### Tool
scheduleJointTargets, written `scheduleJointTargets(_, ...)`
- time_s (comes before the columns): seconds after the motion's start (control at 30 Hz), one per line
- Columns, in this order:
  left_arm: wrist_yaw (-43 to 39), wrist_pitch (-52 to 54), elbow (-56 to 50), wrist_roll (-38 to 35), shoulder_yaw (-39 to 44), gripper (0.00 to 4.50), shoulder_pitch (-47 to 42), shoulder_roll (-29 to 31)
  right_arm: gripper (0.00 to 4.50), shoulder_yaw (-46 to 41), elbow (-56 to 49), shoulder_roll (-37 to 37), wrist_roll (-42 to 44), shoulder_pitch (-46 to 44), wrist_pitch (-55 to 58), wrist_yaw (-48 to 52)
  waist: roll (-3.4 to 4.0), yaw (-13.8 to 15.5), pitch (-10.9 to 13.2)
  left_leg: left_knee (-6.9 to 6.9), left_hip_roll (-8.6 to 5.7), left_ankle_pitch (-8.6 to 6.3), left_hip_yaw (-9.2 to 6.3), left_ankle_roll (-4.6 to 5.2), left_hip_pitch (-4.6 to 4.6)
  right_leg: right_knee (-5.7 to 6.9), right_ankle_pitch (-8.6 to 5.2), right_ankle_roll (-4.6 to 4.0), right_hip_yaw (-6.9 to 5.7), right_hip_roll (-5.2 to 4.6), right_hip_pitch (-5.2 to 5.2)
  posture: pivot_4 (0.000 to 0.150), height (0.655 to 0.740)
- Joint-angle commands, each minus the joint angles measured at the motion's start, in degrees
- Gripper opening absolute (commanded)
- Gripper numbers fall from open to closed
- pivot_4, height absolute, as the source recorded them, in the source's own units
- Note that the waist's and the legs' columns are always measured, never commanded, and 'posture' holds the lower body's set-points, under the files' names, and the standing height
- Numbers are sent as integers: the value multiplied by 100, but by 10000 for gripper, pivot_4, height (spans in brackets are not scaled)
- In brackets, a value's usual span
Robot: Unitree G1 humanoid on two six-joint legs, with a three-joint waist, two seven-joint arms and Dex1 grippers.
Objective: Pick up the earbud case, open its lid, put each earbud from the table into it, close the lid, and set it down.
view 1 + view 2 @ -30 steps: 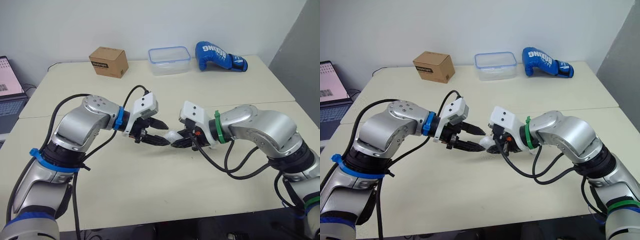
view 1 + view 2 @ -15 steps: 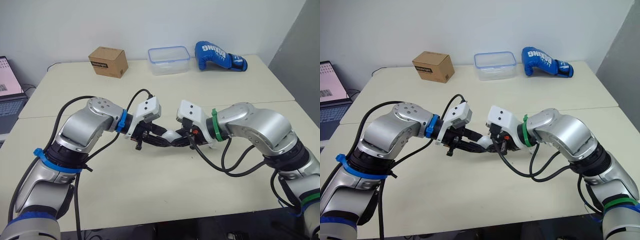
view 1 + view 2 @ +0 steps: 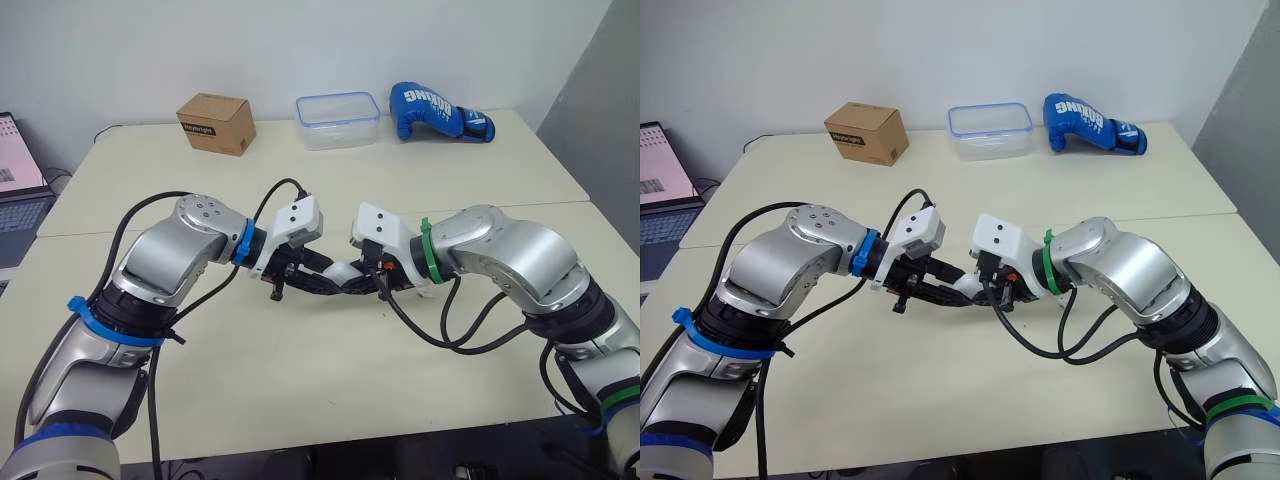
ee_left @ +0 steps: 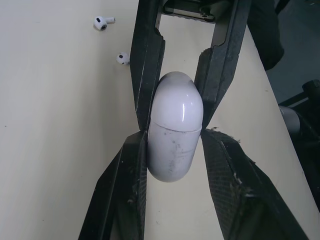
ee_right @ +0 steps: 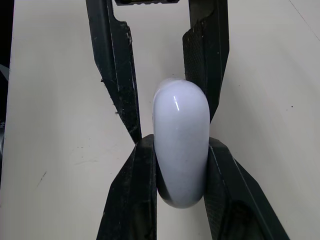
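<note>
The white earbud case (image 4: pixel 175 135) hangs well above the table between my two arms, lid closed. My right gripper (image 5: pixel 181 141) is shut on one end of it. My left gripper (image 4: pixel 176 136) faces it from the other side, its fingers (image 4: pixel 135 165) pressed on the other end. In the eye views the case (image 3: pixel 345 272) sits mid-table where both sets of black fingers meet. Two white earbuds (image 4: pixel 102 22) (image 4: pixel 122 58) lie loose on the table (image 3: pixel 300 380) beyond the case, apart from each other.
Along the far edge of the table stand a cardboard box (image 3: pixel 217 123), a clear plastic container with a blue rim (image 3: pixel 339 120) and a blue boxing glove (image 3: pixel 440 112). A laptop (image 3: pixel 18 170) sits at the far left.
My left gripper, open at the case a second ago, has closed its fingers onto it. The right gripper has kept its hold.
</note>
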Motion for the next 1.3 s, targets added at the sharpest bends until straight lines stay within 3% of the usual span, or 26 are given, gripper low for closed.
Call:
scheduleJointTargets(0.03,-138,-64,-81,-15,133,12595,-140,145,8143,-19,-230,-10,-19,-30,-97,155,0,0,0,0,0,0,0,0,0,0,0,0,-1,0,0,1500,7307)
scheduleJointTargets(0.13,-57,-86,-55,77,71,12575,-134,119,8143,-38,-219,2,-19,-40,-91,152,0,0,0,0,0,0,0,0,-1,0,0,0,0,0,0,1500,7307)
scheduleJointTargets(0.37,22,-235,31,257,19,34419,-85,62,8143,-66,-229,-4,-40,-21,-46,171,0,0,0,1,-1,0,1,0,-1,1,0,0,0,0,-1,1500,7307)
scheduleJointTargets(0.77,-72,44,-161,33,182,34419,-138,92,8143,-30,-193,-40,-108,-5,-4,175,0,-1,0,2,0,0,1,0,-1,2,0,0,0,0,-1,1500,7307)
scheduleJointTargets(0.87,-77,124,-239,-31,191,28685,-133,116,8143,-44,-179,-4,-126,3,19,162,0,-1,0,2,0,0,1,0,-1,1,0,0,0,0,-1,1500,7307)
scheduleJointTargets(0.97,-66,156,-293,-36,149,19653,-114,141,8143,-54,-161,23,-153,-1,30,167,0,-1,0,2,0,0,1,0,-1,2,0,0,0,0,-1,1500,7307)
scheduleJointTargets(1.27,-61,179,-267,-45,134,19653,-170,116,8143,-66,-151,70,-182,-6,81,163,0,-1,0,3,-1,0,1,0,-1,2,0,0,1,0,-1,1500,7307)
scheduleJointTargets(1.3,-52,187,-270,-57,137,17876,-169,95,8143,-68,-153,72,-181,-4,87,162,0,-1,0,3,0,0,1,0,-1,2,0,0,1,0,-1,1500,7307)
